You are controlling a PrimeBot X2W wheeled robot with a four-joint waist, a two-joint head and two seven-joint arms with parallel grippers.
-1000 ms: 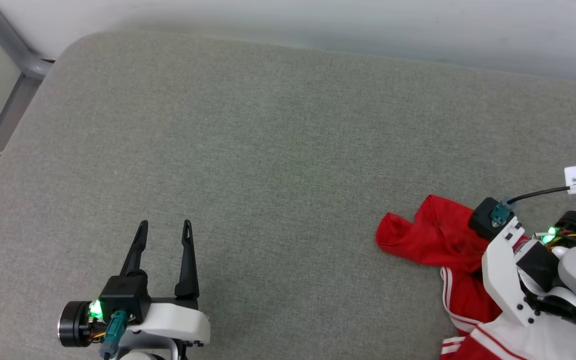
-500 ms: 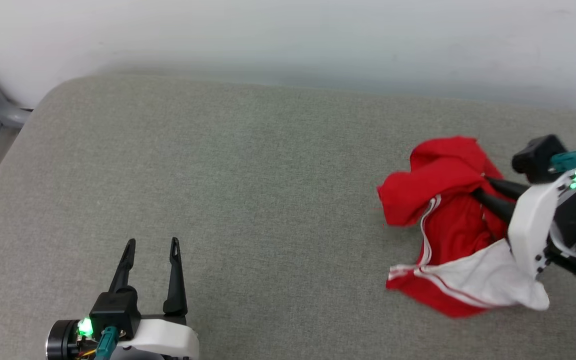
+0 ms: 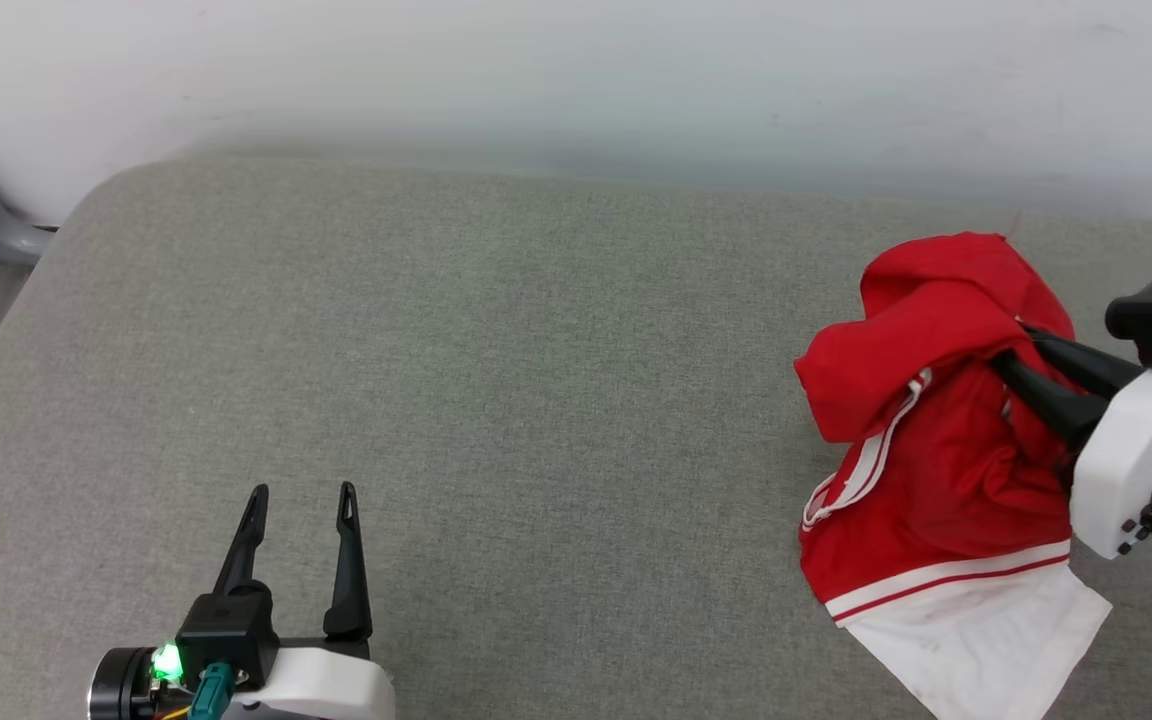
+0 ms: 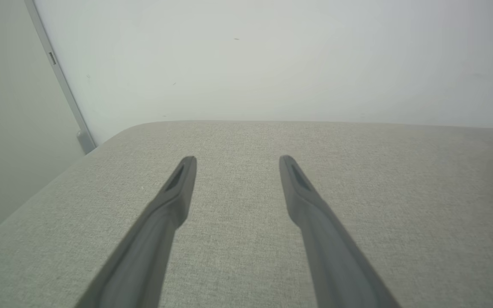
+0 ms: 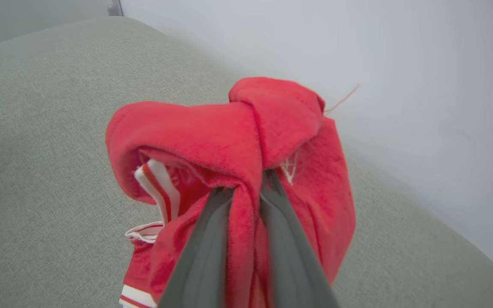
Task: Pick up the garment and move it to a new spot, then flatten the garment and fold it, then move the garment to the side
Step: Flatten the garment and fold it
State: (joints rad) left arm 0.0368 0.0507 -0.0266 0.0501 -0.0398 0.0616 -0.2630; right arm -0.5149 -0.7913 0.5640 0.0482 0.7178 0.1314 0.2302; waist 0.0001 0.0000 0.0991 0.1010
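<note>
Right gripper (image 3: 1016,352), at 3 o'clock, clamps the bunched garment (image 3: 936,470) (white sleeve hanging low); left gripper (image 3: 302,490), at 7 o'clock, stands apart.

Head view overlooks cushion (image 3: 536,350); right wrist shares the garment (image 3: 936,480) closely.

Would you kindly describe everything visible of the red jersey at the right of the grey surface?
The thin red sports jersey hangs bunched from the right gripper, whose fingers are shut on a fold near its top. Red-and-white striped trim borders a white sleeve drooping at the bottom. A loose thread sticks out at its top. Whether it touches the grey fabric surface is unclear.
</note>
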